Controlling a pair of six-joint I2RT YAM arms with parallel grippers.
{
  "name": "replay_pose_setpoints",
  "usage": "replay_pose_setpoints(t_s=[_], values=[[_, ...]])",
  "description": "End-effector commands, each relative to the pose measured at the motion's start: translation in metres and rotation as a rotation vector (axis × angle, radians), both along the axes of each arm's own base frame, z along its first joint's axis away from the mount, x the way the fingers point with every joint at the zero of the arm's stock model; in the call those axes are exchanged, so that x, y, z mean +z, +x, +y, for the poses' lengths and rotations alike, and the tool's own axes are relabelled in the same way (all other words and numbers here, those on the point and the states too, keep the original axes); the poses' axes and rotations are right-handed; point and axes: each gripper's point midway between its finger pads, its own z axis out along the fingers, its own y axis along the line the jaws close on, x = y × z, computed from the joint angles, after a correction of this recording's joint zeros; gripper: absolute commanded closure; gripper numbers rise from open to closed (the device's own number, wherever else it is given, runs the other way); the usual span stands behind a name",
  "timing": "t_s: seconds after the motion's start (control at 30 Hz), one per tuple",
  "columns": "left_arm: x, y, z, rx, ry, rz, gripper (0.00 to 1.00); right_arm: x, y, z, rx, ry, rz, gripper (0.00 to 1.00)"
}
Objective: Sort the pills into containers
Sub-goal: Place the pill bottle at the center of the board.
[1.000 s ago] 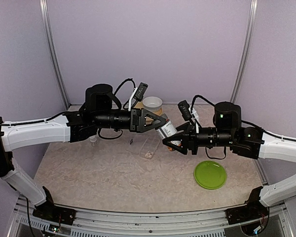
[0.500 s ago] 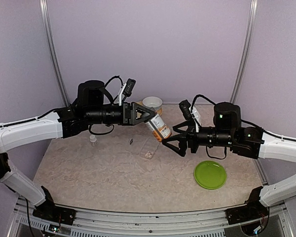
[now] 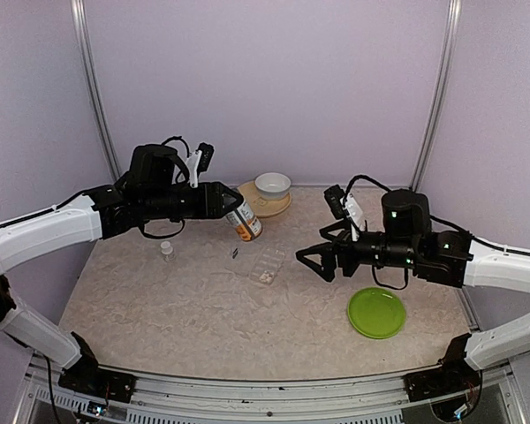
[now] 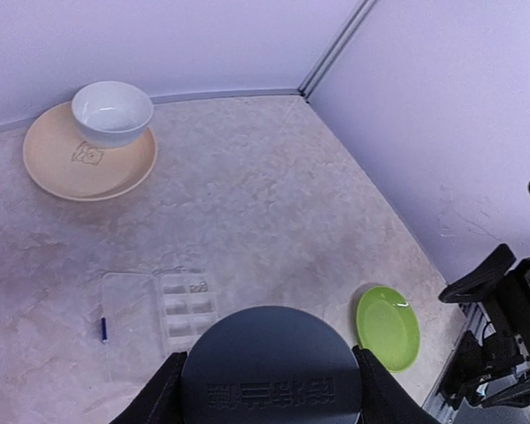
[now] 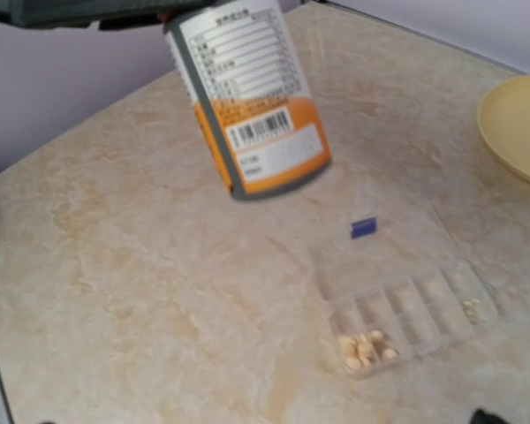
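Clear pill box [image 3: 267, 265] at frame centre, long axis slanting lower-left to upper-right, pills [image 3: 266, 276] in its near end compartment; right gripper [image 3: 311, 259], spread and empty, just right of it, seemingly the closer arm; left gripper [image 3: 233, 208], clenched on orange bottle [image 3: 246, 224], up-left beyond.

Counter [image 3: 185, 309]: beige marbled stone-look sheet, smooth, mostly matt; pill box [image 5: 406, 300]: thin clear plastic, glossy, nearly see-through, and the pills [image 5: 364, 346] in it are matt, pale tan-white. Bottle [image 5: 252, 97]: smooth printed label, white and orange, slight sheen, paper or film can't tell; its flat end in the left wrist view is dark grey matt plastic with raised lettering. Green plate [image 3: 376, 312] looks like glossy plastic, white bowl [image 4: 112, 110] is glossy and glazed-looking, tan plate [image 4: 62, 168] smooth, satin.
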Motion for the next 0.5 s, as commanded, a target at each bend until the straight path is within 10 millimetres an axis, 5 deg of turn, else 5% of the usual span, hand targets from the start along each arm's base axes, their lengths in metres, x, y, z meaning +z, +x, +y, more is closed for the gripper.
replay_pose_setpoints(t_s=[0.0, 0.23, 0.47], values=[[-0.017, 0.028, 0.030, 0.150, 0.114, -0.012, 0.62, -0.003, 0.004, -0.016, -0.061, -0.018, -0.013, 0.00], [-0.046, 0.058, 0.076, 0.330, 0.182, 0.053, 0.62, -0.010, 0.003, -0.023, -0.082, -0.026, -0.010, 0.00], [-0.074, 0.054, 0.098, 0.396, 0.242, 0.125, 0.62, -0.017, 0.002, -0.027, -0.089, -0.036, -0.003, 0.00]])
